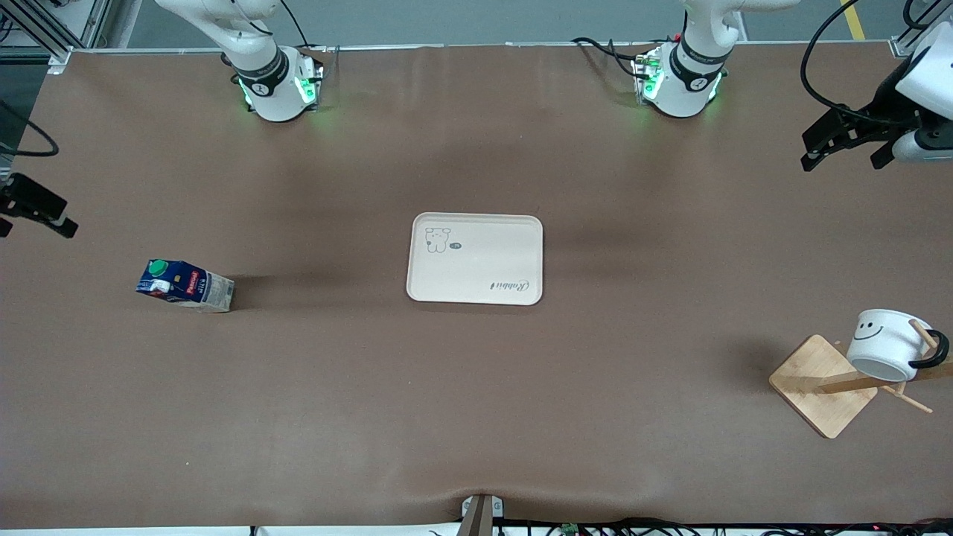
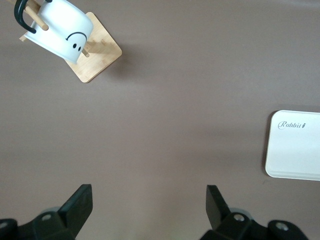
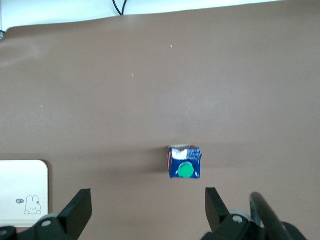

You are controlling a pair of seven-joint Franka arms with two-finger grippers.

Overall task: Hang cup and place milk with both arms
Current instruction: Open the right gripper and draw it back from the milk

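The white cup with a black smiley face hangs by its black handle on a peg of a wooden rack near the left arm's end of the table; it also shows in the left wrist view. The dark blue milk carton with a green cap stands on the table toward the right arm's end; it also shows in the right wrist view. My left gripper is open and empty, up over the table's end. My right gripper is open and empty, up over the table beside the milk.
A cream tray with a small rabbit drawing lies at the table's middle; its corner shows in both wrist views. The two arm bases, lit green, stand along the table's back edge. Brown tabletop lies all around.
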